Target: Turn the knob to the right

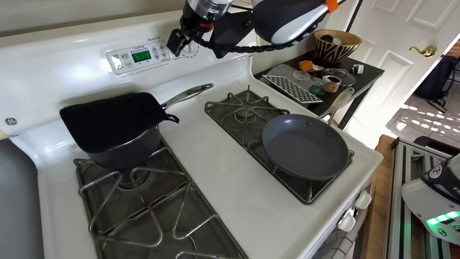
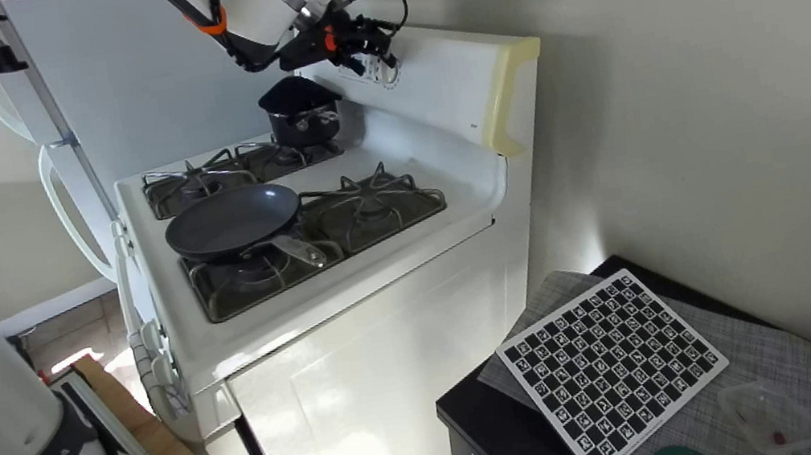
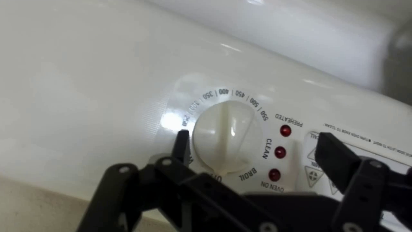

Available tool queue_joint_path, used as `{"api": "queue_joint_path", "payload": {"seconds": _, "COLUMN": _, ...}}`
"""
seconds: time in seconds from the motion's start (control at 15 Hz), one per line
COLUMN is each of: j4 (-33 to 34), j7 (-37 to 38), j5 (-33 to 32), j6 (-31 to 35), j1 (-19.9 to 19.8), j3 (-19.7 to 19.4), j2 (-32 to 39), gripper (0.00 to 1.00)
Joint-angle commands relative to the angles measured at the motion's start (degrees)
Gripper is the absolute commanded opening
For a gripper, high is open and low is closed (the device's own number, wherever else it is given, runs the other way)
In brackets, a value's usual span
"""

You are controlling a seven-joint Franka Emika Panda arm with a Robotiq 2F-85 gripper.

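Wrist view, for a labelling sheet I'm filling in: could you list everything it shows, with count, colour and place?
Sides are as in the picture.
oven knob: one, white, near the centre
temperature numbers: seven, grey, arcing along the top of the oven knob
printed words: several, some part hidden, dark grey, around the oven knob and lights
indicator lights: three, red, right of the oven knob
triangular buttons: exact count hidden, pale, right side
small print: one line, grey, above those buttons
stove panel: one, white, across most of the picture
wall: one, beige, lower left
dark shape: one, grey, upper right edge, too blurred to name
gripper: one, black, lower half, jaws wide apart
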Motion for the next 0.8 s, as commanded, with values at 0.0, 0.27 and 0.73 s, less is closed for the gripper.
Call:
{"api": "queue_joint_path", "payload": {"seconds": 0.0, "j4": 1.7, "j7": 2.1, "j5": 1.7, "j6": 1.8, "j1": 0.4, "j3": 0.7, "j2": 2.2, "gripper": 1.0}}
{"api": "queue_joint_path", "payload": {"seconds": 0.27, "j4": 2.1, "j7": 2.6, "j5": 1.4, "j6": 0.6, "j1": 0.6, "j3": 0.5, "j2": 1.6, "gripper": 0.58}}
{"api": "queue_joint_path", "payload": {"seconds": 0.73, "j4": 1.5, "j7": 1.2, "j5": 6.5, "j6": -0.2, "j1": 0.1, "j3": 1.4, "j2": 1.4, "gripper": 0.95}}
